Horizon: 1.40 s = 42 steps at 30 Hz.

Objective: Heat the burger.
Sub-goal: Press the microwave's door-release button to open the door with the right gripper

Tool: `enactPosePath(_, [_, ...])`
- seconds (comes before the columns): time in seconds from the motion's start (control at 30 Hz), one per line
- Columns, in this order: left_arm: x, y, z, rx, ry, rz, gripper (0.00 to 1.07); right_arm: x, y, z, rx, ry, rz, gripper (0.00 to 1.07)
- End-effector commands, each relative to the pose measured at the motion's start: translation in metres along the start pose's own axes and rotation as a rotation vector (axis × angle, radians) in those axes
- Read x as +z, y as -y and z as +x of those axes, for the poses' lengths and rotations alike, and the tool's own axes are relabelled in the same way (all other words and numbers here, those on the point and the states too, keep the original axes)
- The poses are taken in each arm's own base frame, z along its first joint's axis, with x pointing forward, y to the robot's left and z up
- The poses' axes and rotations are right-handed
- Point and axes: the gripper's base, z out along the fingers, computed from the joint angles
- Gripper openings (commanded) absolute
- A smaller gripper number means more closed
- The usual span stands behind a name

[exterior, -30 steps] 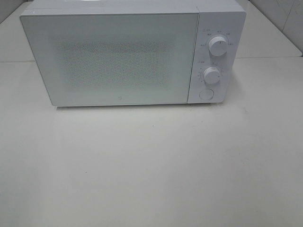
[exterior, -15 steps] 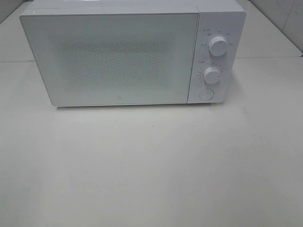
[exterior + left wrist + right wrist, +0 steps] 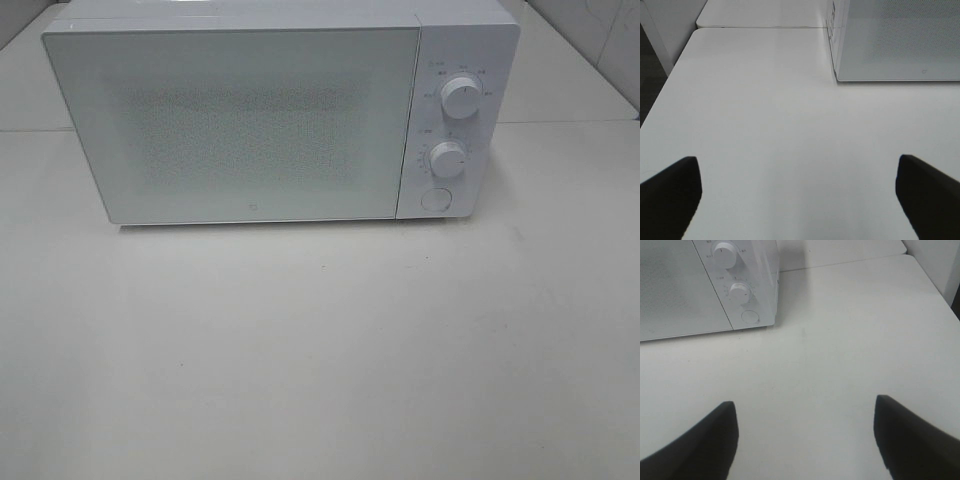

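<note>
The smooth, matte white desk (image 3: 320, 350) lies broad and bare in front of the microwave (image 3: 420, 110), with seams running off behind it. The microwave is a boxy white unit; its glossy door (image 3: 240, 125), speckled with a fine mesh, is closed. Beside the door sit two ribbed round knobs (image 3: 460, 97) above a flat round button (image 3: 435, 199). The left pincer (image 3: 797, 165) and right pincer (image 3: 805, 405) are spread wide over the desk before the microwave, holding nothing. The burger is out of sight in every view.

Hi/wrist cams facing microwave (image 3: 240, 120)
</note>
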Motion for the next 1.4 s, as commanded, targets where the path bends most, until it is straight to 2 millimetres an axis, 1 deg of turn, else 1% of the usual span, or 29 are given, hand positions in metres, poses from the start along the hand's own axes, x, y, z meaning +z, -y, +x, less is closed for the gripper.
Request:
enactPosePath(0.03, [-0.002,0.0,0.002,-0.001,0.022,-0.001,0.98,-0.001,-0.002,-0.014,-0.011,0.034,-0.004,0.73])
enactPosePath(0.07, [-0.002,0.0,0.002,-0.001,0.022,-0.001,0.98,-0.001,-0.002,-0.014,-0.011,0.034,-0.004,0.73])
enactPosePath(0.1, [-0.002,0.0,0.002,-0.001,0.022,-0.001,0.98,0.003,-0.003,-0.02,-0.012,0.05,-0.008,0.73])
enactPosePath(0.17, [-0.002,0.0,0.002,-0.001,0.022,-0.001,0.98,0.005,-0.003,-0.023,-0.013,0.06,-0.011,0.73])
enactPosePath(0.23, [-0.002,0.0,0.002,-0.001,0.022,-0.001,0.98,0.012,-0.005,-0.031,-0.016,0.077,-0.015,0.73])
enactPosePath(0.27, [-0.002,0.0,0.002,-0.001,0.022,-0.001,0.98,0.012,-0.005,-0.031,-0.016,0.077,-0.015,0.73])
enactPosePath(0.3, [-0.002,0.0,0.002,-0.001,0.022,-0.001,0.98,0.018,-0.006,-0.036,-0.017,0.081,-0.018,0.73])
enactPosePath(0.33, [-0.002,0.0,0.002,-0.001,0.022,-0.001,0.98,0.018,-0.006,-0.036,-0.017,0.081,-0.018,0.73])
enactPosePath(0.4, [-0.002,0.0,0.002,-0.001,0.022,-0.001,0.98,0.027,-0.008,-0.042,-0.02,0.077,-0.02,0.73])
enactPosePath(0.43, [-0.002,0.0,0.002,-0.001,0.022,-0.001,0.98,0.027,-0.008,-0.042,-0.02,0.077,-0.02,0.73])
enactPosePath(0.5, [-0.002,0.0,0.002,-0.001,0.022,-0.001,0.98,0.038,-0.01,-0.048,-0.024,0.068,-0.022,0.73])
enactPosePath(0.53, [-0.002,0.0,0.002,-0.001,0.022,-0.001,0.98,0.038,-0.01,-0.048,-0.024,0.068,-0.022,0.73])
enactPosePath(0.57, [-0.002,0.0,0.002,-0.001,0.022,-0.001,0.98,0.045,-0.011,-0.052,-0.025,0.059,-0.023,0.73])
enactPosePath(0.6, [-0.002,0.0,0.002,-0.001,0.022,-0.001,0.98,0.045,-0.011,-0.052,-0.025,0.059,-0.023,0.73])
enactPosePath(0.63, [-0.002,0.0,0.002,-0.001,0.022,-0.001,0.98,0.053,-0.012,-0.055,-0.027,0.046,-0.024,0.73])
enactPosePath(0.7, [-0.002,0.0,0.002,-0.001,0.022,-0.001,0.98,0.057,-0.012,-0.057,-0.028,0.043,-0.025,0.73])
enactPosePath(0.77, [-0.002,0.0,0.002,-0.001,0.022,-0.001,0.98,0.076,-0.015,-0.062,-0.028,0.007,-0.025,0.73])
enactPosePath(0.87, [-0.002,0.0,0.002,-0.001,0.022,-0.001,0.98,0.081,-0.015,-0.063,-0.03,-0.001,-0.025,0.73])
enactPosePath(0.93, [-0.002,0.0,0.002,-0.001,0.022,-0.001,0.98,0.099,-0.017,-0.066,-0.031,-0.026,-0.027,0.73])
enactPosePath(0.97, [-0.002,0.0,0.002,-0.001,0.022,-0.001,0.98,0.099,-0.017,-0.066,-0.031,-0.026,-0.027,0.73])
enactPosePath(1.0, [-0.002,0.0,0.002,-0.001,0.022,-0.001,0.98,0.103,-0.018,-0.067,-0.032,-0.031,-0.027,0.73])
enactPosePath(1.03, [-0.002,0.0,0.002,-0.001,0.022,-0.001,0.98,0.113,-0.019,-0.068,-0.033,-0.044,-0.028,0.73])
enactPosePath(1.1, [-0.002,0.0,0.002,-0.001,0.022,-0.001,0.98,0.117,-0.019,-0.068,-0.033,-0.045,-0.029,0.72])
enactPosePath(1.13, [-0.002,0.0,0.002,-0.001,0.022,-0.001,0.98,0.125,-0.02,-0.069,-0.035,-0.05,-0.031,0.71])
enactPosePath(1.23, [-0.002,0.0,0.002,-0.001,0.022,-0.001,0.98,0.129,-0.02,-0.07,-0.035,-0.051,-0.033,0.7])
enactPosePath(1.3, [-0.002,0.0,0.002,-0.001,0.022,-0.001,0.98,0.145,-0.022,-0.071,-0.039,-0.057,-0.036,0.65])
enactPosePath(1.4, [-0.002,0.0,0.002,-0.001,0.022,-0.001,0.98,0.149,-0.022,-0.071,-0.04,-0.058,-0.038,0.63])
